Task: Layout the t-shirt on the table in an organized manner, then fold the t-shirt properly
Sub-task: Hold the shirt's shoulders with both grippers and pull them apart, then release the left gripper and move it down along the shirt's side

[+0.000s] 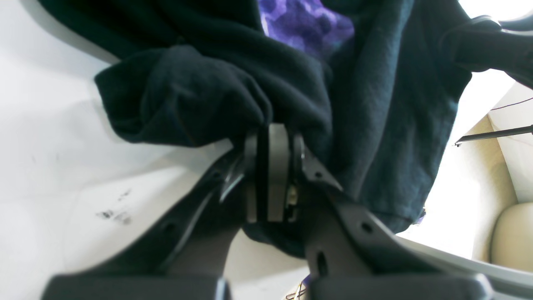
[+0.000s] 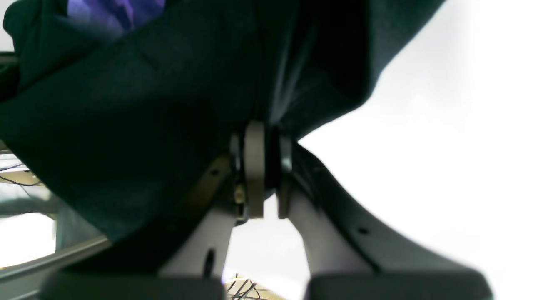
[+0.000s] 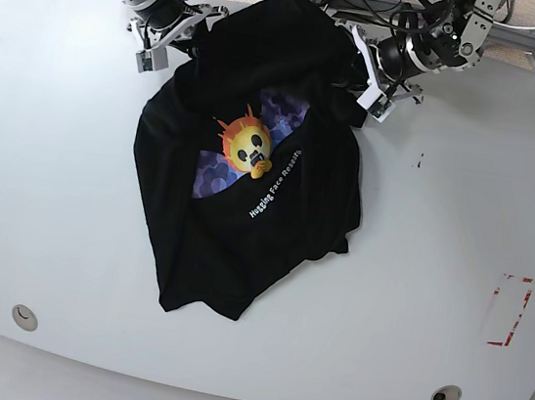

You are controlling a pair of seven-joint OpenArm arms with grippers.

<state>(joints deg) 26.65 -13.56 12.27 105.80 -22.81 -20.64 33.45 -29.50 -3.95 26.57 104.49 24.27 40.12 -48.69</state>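
The left gripper (image 1: 272,137) is pinched tight on a thick bunch of the t-shirt (image 3: 249,188), dark cloth bulging out on both sides of its pads. The right gripper (image 2: 266,141) is closed as well, and from its own camera a fold of the black cloth runs down between its pads, so it looks to have a hold too, though that view is dim and I would not swear how much cloth it has caught.

Both arms are at the far edge of the table (image 3: 415,279), one at each upper side of the shirt, roughly where the shoulders or sleeves would be. From there the shirt trails toward the near side, resting on the white top with its sun face print (image 3: 251,144) showing and white lettering (image 3: 277,189) running slantwise below it.

It is far from laid out. The body sits crooked, the cloth overlaps itself in folds across the front, and the bottom corner points off to one side. I judge the spreading step is only under way: the shirt needs pulling flat and square, and none of the folding has begun.
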